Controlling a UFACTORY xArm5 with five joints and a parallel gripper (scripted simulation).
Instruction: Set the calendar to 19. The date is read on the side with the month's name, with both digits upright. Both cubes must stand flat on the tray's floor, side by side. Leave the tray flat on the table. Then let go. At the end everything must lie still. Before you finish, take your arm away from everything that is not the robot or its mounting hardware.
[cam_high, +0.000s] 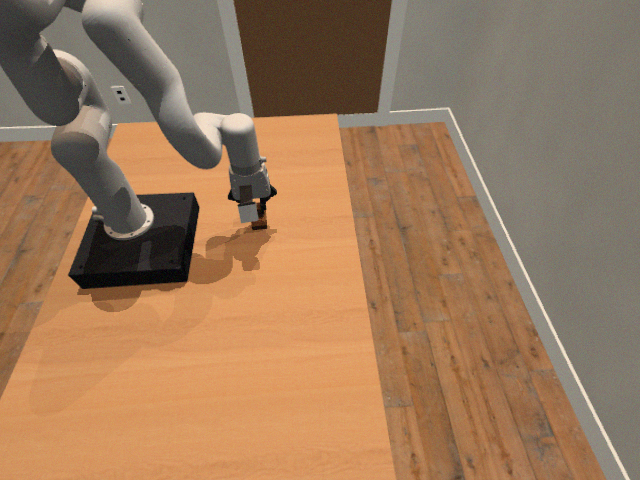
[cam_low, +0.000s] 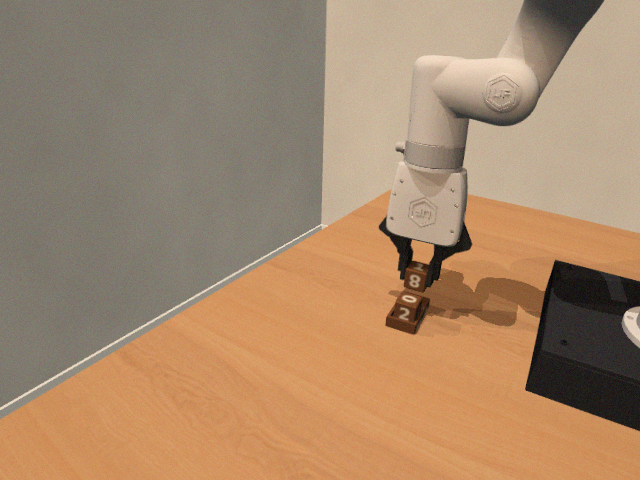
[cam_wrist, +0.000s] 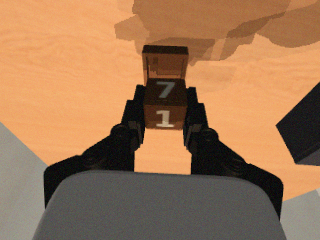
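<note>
My gripper (cam_low: 416, 279) (cam_wrist: 165, 98) is shut on a brown cube (cam_low: 415, 282) (cam_wrist: 165, 116), above the tray. This held cube shows an upright 8 towards the exterior camera, a 1 on top, and a 7 on the side facing the wrist camera. The tray (cam_low: 400, 323) (cam_wrist: 165, 49) (cam_high: 259, 226) lies on the table. The other brown cube (cam_low: 404, 312) is in the tray, with an upright 2 towards the exterior camera and a 0 on top. The held cube hides it in the wrist view. The month's name cannot be read.
The arm's black base (cam_high: 155, 248) (cam_low: 584, 335) (cam_wrist: 305, 130) stands on the wooden table (cam_high: 206, 361) (cam_low: 258, 372), to the tray's right in the exterior view. A grey wall (cam_low: 155, 129) runs beyond the table's left edge in that view.
</note>
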